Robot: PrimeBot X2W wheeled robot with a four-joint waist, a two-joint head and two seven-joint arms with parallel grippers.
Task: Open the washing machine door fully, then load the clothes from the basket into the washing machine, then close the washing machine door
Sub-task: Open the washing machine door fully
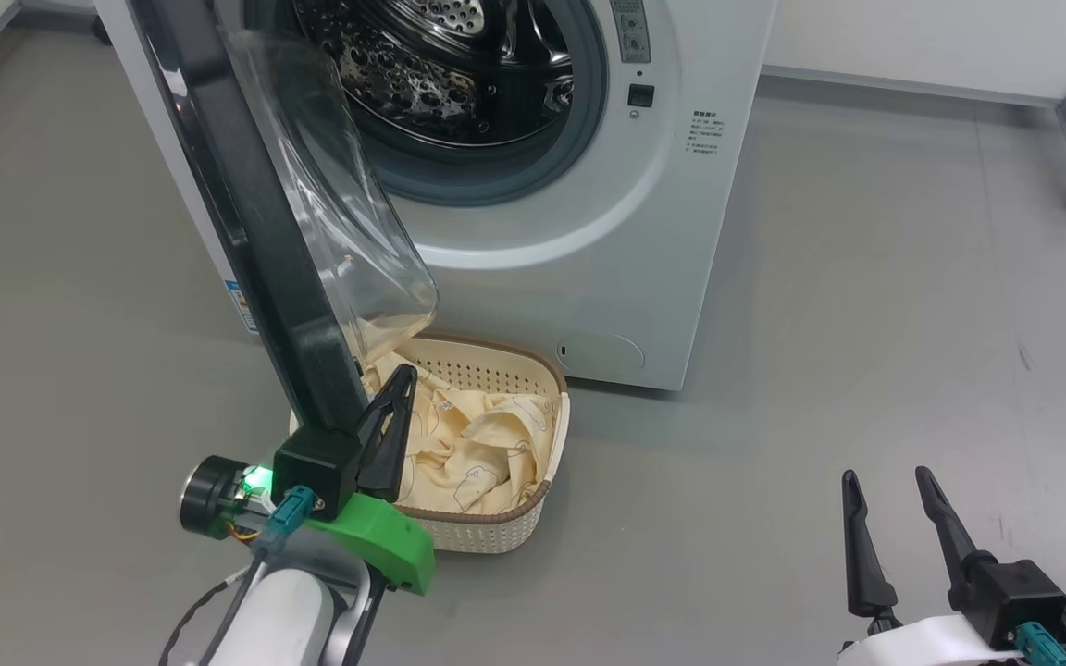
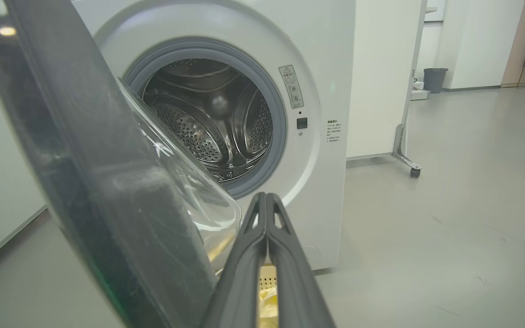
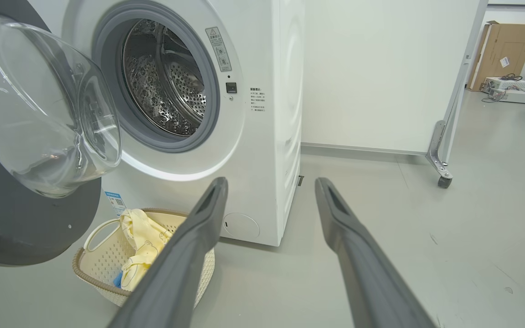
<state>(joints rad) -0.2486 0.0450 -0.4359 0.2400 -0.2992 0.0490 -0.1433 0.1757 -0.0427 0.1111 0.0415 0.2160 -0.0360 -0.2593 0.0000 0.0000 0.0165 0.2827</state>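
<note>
On the washing machine (image 3: pixel 253 150) front, a blue label (image 3: pixel 115 202) (print illegible)

I see a lab room — washing machine (image 3: pixel 262 150) on bare grey floor (image 3: pixel 472 237), rolling wall (image 3: pixel 381 73), cardboard box (image 3: pixel 501 50).

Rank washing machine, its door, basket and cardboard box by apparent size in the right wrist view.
1. washing machine
2. washing machine door, cropped at the frame edge and nearer the camera
3. basket
4. cardboard box, far back, so true size unsure
</note>
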